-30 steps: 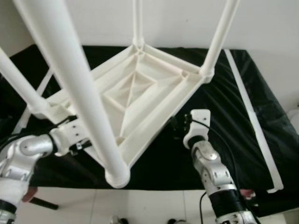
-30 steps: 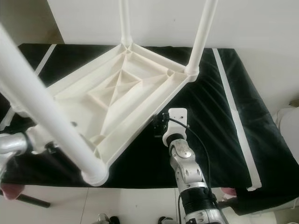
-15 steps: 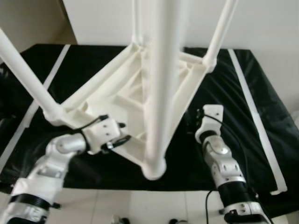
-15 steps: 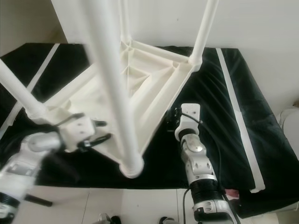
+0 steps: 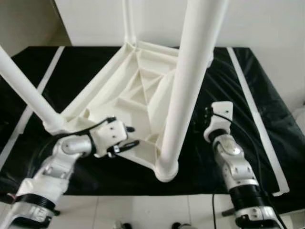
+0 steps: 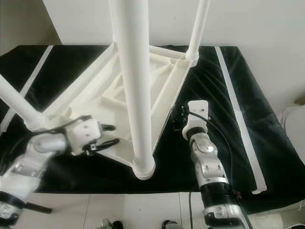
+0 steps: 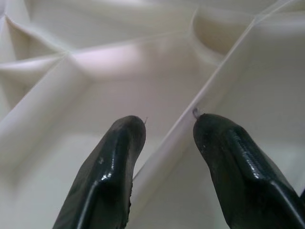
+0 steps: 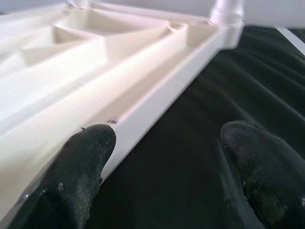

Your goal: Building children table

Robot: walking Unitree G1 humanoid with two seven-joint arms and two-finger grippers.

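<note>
A white plastic children's table (image 5: 125, 102) lies upside down on a black cloth (image 5: 240, 90), its legs pointing up. The nearest leg (image 5: 190, 86) rises from the front corner toward the camera. My left gripper (image 5: 129, 136) is at the table's near left edge, open, with its fingers (image 7: 119, 157) on either side of a thin rib (image 7: 176, 133) on the underside. My right gripper (image 8: 167, 138) is open at the table's right rim (image 8: 157, 105). One of its fingers (image 8: 86, 152) rests against the rim and the other hangs over the cloth.
White tape strips (image 5: 251, 107) run along the cloth on the right and on the left (image 5: 45, 78). A white wall (image 5: 90, 21) stands behind the table. White floor tiles (image 5: 143, 210) show at the cloth's front edge.
The table has turned. The table's front corner and nearest leg have swung to the right. My left gripper has come from outside the near left edge onto the ribbed underside. The right gripper stays by the rim.
</note>
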